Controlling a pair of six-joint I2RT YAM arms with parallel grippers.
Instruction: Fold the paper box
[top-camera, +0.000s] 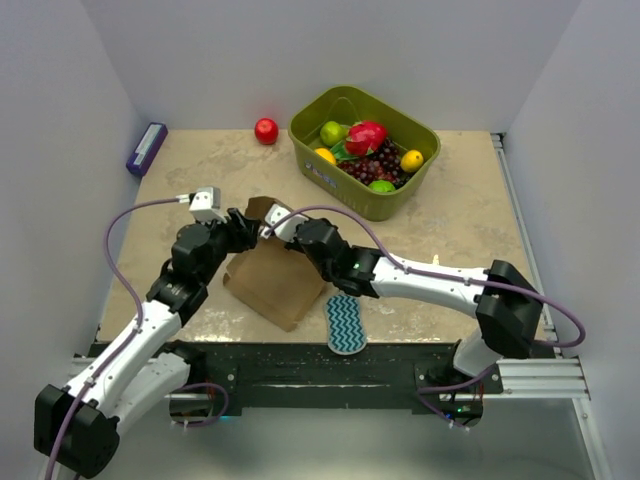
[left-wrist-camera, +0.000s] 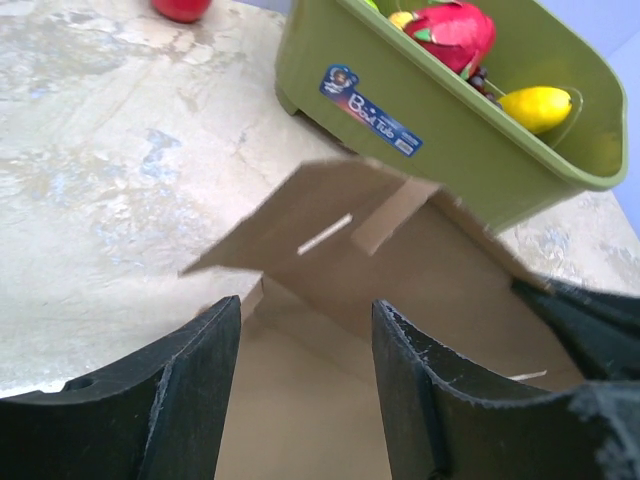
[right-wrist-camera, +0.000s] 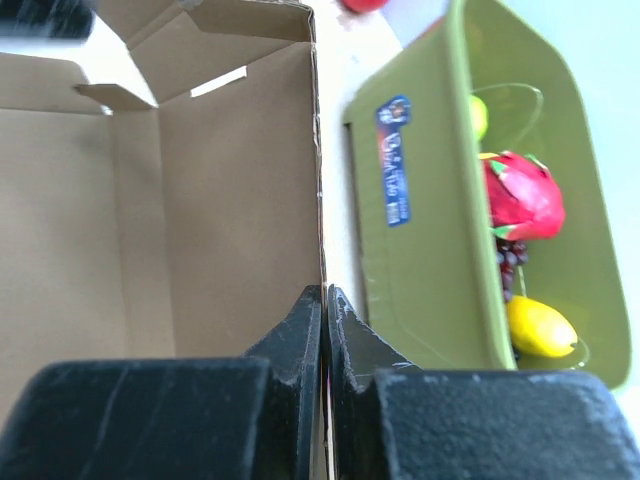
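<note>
The paper box (top-camera: 272, 285), plain brown cardboard, stands half-formed at the table's front middle, with its flaps up. My right gripper (top-camera: 277, 228) is shut on the thin edge of one upright wall (right-wrist-camera: 318, 200), and the pinch (right-wrist-camera: 324, 300) shows that wall between the closed fingers. My left gripper (top-camera: 243, 225) hovers over the box's far left corner. Its jaws (left-wrist-camera: 305, 335) are open, with only the box's inner panel (left-wrist-camera: 300, 400) showing in the gap. A slotted flap (left-wrist-camera: 320, 215) tilts up just beyond the left fingers (left-wrist-camera: 205, 390).
A green basket (top-camera: 400, 205) of toy fruit sits close behind the box at back right, and its wall (right-wrist-camera: 400, 250) is next to the pinched edge. A red ball (top-camera: 266, 130) and a purple block (top-camera: 146, 148) lie at the back. A teal zigzag sponge (top-camera: 345, 325) rests at the front edge.
</note>
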